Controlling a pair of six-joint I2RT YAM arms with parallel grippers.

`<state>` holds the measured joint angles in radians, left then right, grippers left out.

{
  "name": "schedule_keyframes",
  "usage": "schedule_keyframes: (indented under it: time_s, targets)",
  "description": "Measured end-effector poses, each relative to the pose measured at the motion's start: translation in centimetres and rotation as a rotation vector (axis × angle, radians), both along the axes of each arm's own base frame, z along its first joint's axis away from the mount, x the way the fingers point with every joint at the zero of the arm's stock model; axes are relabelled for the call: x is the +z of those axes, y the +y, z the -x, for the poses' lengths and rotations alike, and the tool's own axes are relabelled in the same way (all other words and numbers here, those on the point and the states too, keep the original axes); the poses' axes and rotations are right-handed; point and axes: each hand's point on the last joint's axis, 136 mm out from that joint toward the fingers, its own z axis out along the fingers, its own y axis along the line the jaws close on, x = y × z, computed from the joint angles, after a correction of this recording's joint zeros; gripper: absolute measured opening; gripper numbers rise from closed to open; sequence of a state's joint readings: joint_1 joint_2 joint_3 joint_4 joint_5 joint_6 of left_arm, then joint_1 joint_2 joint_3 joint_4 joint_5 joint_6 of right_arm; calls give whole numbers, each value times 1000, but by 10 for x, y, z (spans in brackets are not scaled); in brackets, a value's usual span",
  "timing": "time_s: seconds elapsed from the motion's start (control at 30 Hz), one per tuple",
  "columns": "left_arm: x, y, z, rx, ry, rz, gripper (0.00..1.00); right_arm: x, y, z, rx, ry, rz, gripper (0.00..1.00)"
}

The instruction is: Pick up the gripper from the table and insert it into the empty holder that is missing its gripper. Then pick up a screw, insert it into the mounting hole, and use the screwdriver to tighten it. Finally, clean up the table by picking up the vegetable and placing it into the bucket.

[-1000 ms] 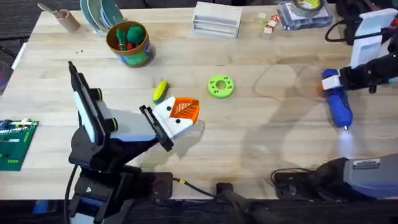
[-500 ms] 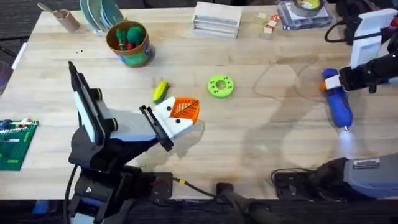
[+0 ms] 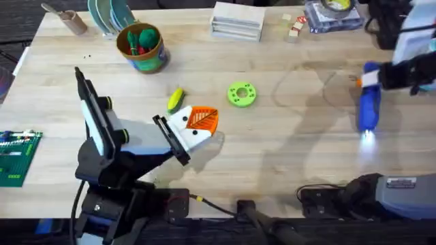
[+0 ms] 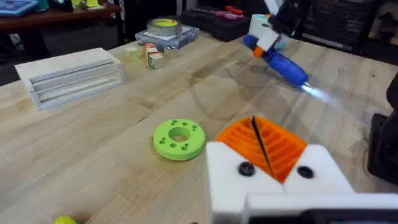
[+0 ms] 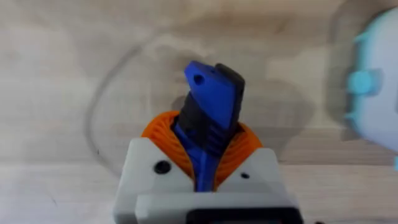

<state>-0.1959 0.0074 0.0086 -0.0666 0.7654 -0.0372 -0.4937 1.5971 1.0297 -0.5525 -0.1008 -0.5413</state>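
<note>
Right fingers [image 5: 205, 168] clench the screwdriver [image 3: 369, 109] above the table [image 3: 286, 156]; left fingers [image 4: 264, 149] pressed together, empty.

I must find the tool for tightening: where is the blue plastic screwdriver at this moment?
In the overhead view, the blue plastic screwdriver is at the far right of the table, held in the right gripper, well right of the green ring.

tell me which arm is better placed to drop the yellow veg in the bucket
Left. Its gripper sits shut and empty right beside the vegetable, with the bucket on its side. The right gripper is far off, shut on the screwdriver.
</note>
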Motion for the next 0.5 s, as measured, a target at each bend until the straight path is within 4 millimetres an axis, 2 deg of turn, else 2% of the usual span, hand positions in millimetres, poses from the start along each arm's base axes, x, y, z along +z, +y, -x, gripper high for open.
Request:
schedule_keyframes:
  time_s: [0.13, 0.27, 0.37, 0.47, 0.5]
  targets:
    - [0, 0, 0, 0, 0, 0, 4, 59, -9, -22, -55, -195, 63, 122]
    - [0, 0, 0, 0, 0, 0, 4, 116, -3, -29, -87, -368, 105, 119]
    - [0, 0, 0, 0, 0, 0, 4, 146, 13, -28, -82, -450, 104, 117]
    - [0, 0, 0, 0, 0, 0, 4, 167, 37, -29, -39, -516, 83, 116]
    - [0, 0, 0, 0, 0, 0, 4, 187, 70, -36, 37, -593, 37, 113]
